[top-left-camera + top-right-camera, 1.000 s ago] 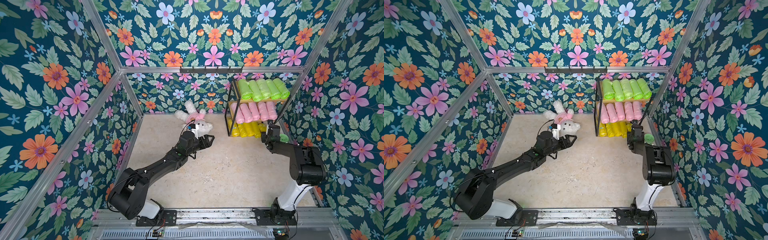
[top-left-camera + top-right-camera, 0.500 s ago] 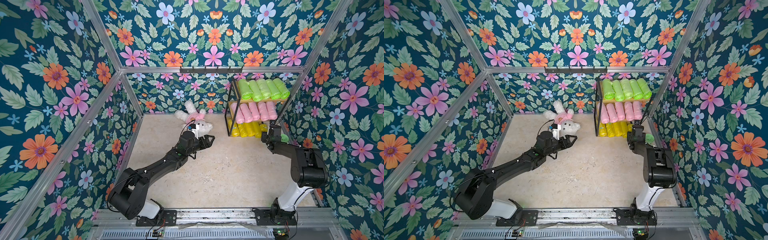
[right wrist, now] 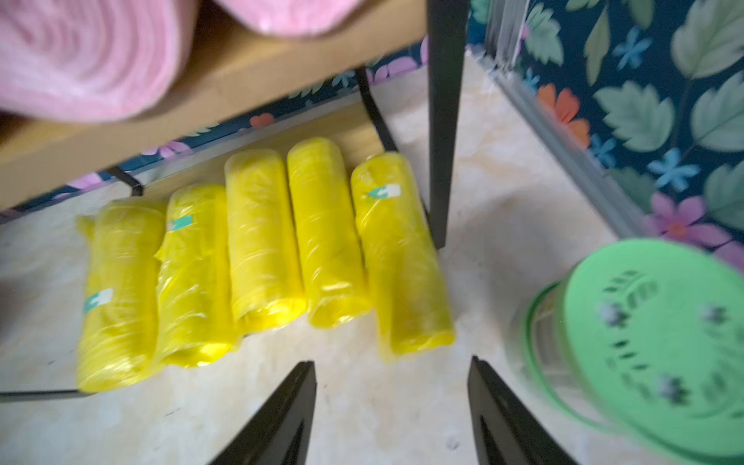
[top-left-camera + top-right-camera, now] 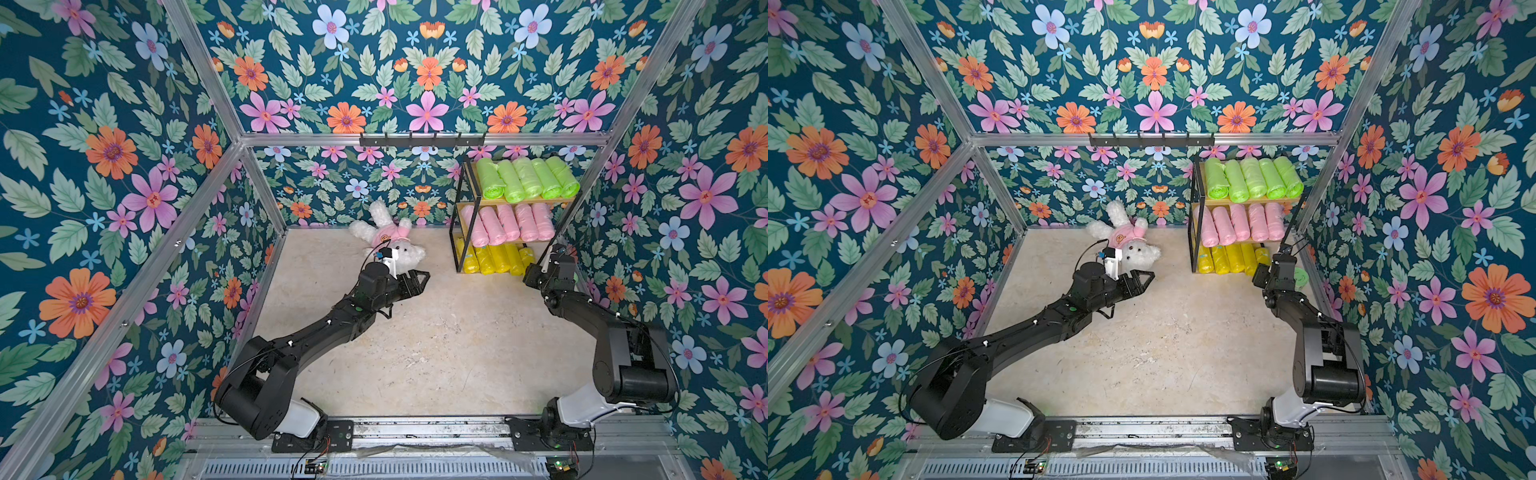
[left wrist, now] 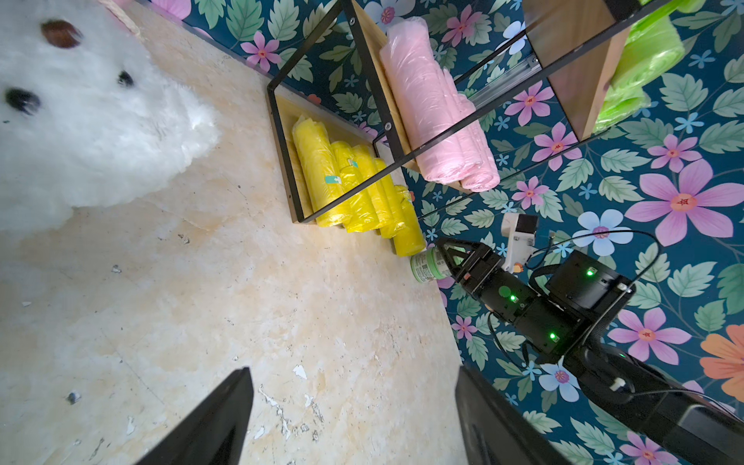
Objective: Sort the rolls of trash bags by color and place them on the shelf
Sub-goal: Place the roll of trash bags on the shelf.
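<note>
The rolls of trash bags all lie on the shelf (image 4: 519, 202), one color to a tier. Five lime green rolls (image 4: 528, 178) are on the top board, five pale pink rolls (image 4: 505, 222) on the middle one, and five yellow rolls (image 3: 261, 241) lie side by side at the bottom.

The right fingers (image 3: 282, 422) stand apart with nothing between them and touch nothing, over bare counter (image 4: 436, 332). The yellow row lies just ahead of their tips. The end roll by the shelf's black front post reaches nearest to them, near but apart. A small jar with a green lid (image 3: 644, 342) stands on the counter just beside the right fingers, on their outer, right side and outside the gap. The pink rolls are above and ahead of these fingers.

The left fingers (image 5: 217, 422) are spread wide and also empty, hovering over the counter. A white plush bunny in a pink top (image 4: 395, 245) lies just beside them, toward the back wall, with its head closest. Whether its fur brushes the wrist cannot be told. The shelf is well apart from the left fingers, ahead of them across open counter.
</note>
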